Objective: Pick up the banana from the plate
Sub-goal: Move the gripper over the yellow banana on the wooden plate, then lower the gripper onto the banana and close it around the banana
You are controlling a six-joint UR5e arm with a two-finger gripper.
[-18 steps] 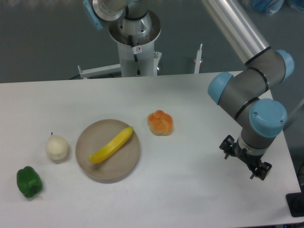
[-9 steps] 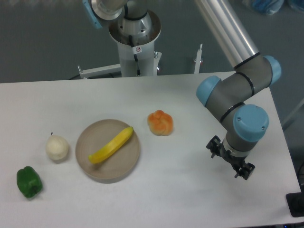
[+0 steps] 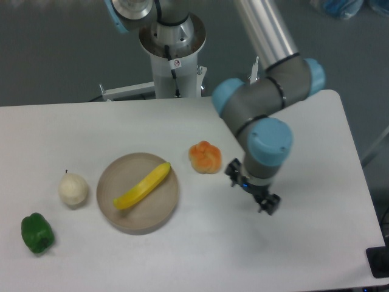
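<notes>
The yellow banana [image 3: 143, 185] lies diagonally across the round beige plate [image 3: 124, 219] at the table's front left of centre. My gripper [image 3: 254, 192] hangs under the blue and grey wrist, well to the right of the plate and just right of the orange-brown bread roll. It is above the table and holds nothing. From this high view the fingers can be seen below the wrist, spread wide open.
A lumpy orange-brown bread roll sits between the plate and the gripper. A pale round fruit [image 3: 73, 189] sits left of the plate and a green pepper [image 3: 37, 233] lies at the front left. The arm's base [image 3: 172, 48] stands at the back.
The arm has swung left across the table, from near the right edge to a spot just right of the orange-brown bread roll. The banana and other objects have not moved.
</notes>
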